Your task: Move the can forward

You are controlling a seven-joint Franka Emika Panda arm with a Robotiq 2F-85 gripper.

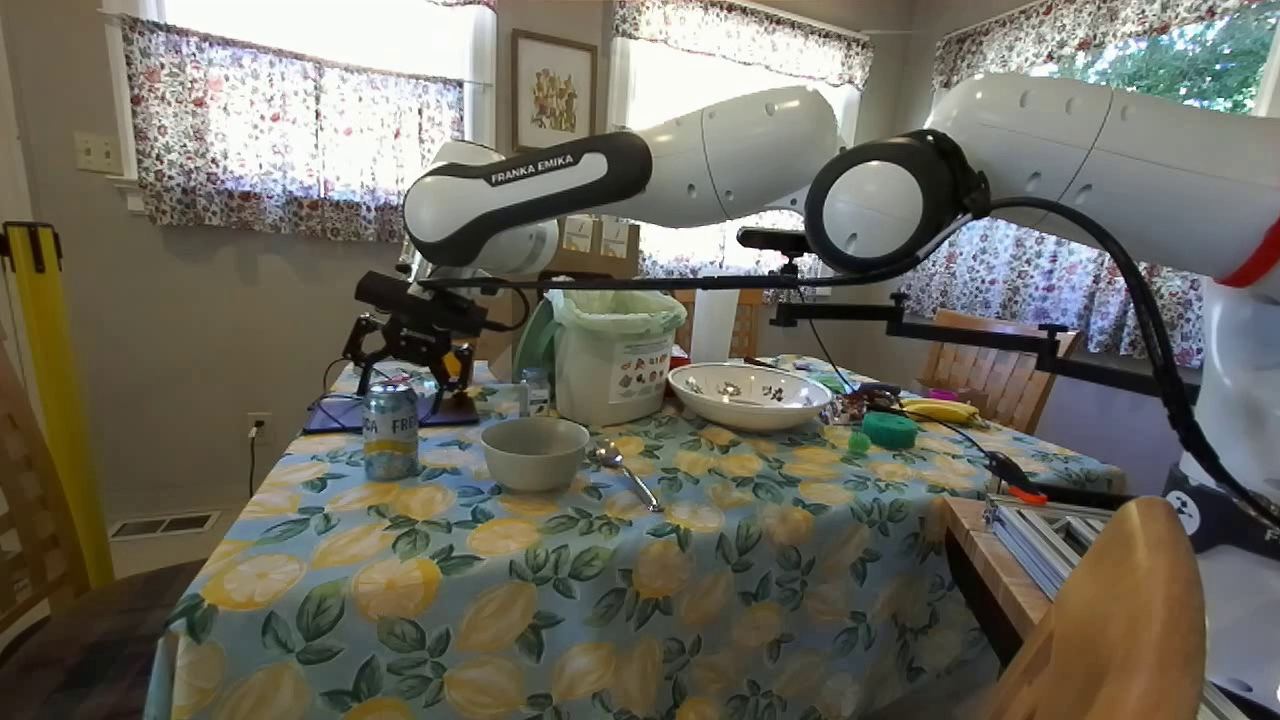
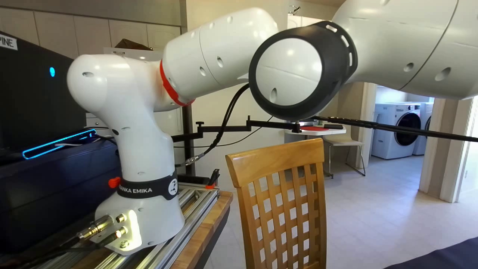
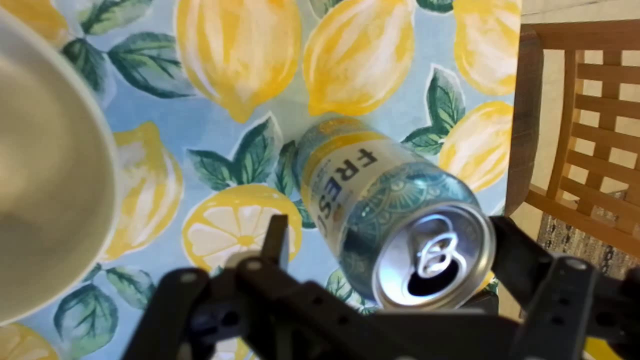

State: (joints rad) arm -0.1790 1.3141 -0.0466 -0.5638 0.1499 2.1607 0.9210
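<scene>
Grip can [image 3: 385, 212] gently mid-body, near tabletop [image 1: 460, 512] edge: probably light, slick, dentable. Not held, with fingers [image 3: 521, 261] apart.

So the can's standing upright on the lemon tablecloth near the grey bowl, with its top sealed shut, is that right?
The can is open, not sealed: the wrist view shows a dark drinking hole in its top. It does stand upright on the lemon tablecloth near the grey bowl, as you said.
</scene>
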